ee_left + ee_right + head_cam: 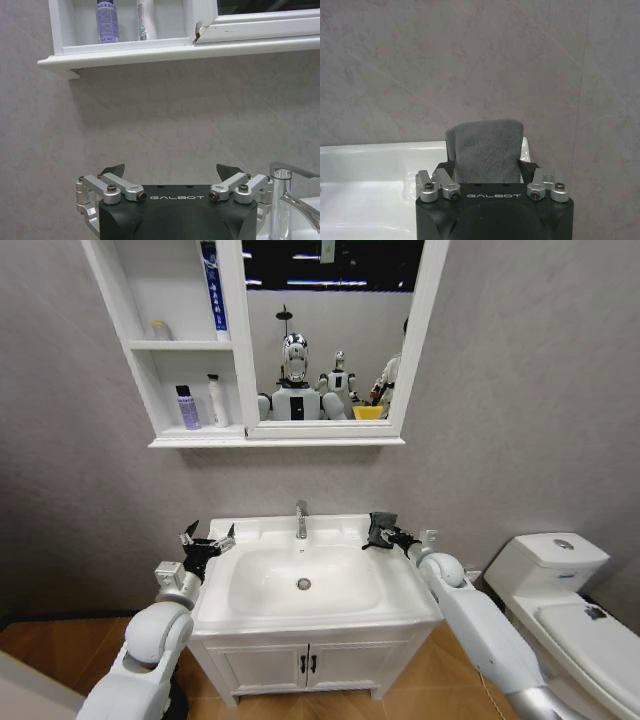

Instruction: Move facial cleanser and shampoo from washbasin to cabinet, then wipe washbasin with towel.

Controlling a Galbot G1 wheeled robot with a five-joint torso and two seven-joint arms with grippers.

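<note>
Two bottles, the purple one (188, 407) and the white one (217, 402), stand side by side in the lowest compartment of the cabinet (172, 345), so I judge the moving step done and the wiping step in hand. My right gripper (383, 533) sits at the back right corner of the basin (305, 580) deck, with the towel (485, 150) standing upright between its jaws; the fingers are opening on both sides of the cloth and appear to be releasing it, the towel rising just ahead of the gripper body against the grey wall (470, 65). My left gripper (206, 545) hovers over the left rim of the basin, jaws spread wide and empty, its dark fingertips (114, 170) well apart, the tap (287, 200) off to one side of it. The relation that matters: the bowl and drain (303, 583) lie forward and to the left of the right gripper, toward the robot, and lower than the deck; the right arm is the nearer to the towel, so I judge the wipe to be its job
</note>
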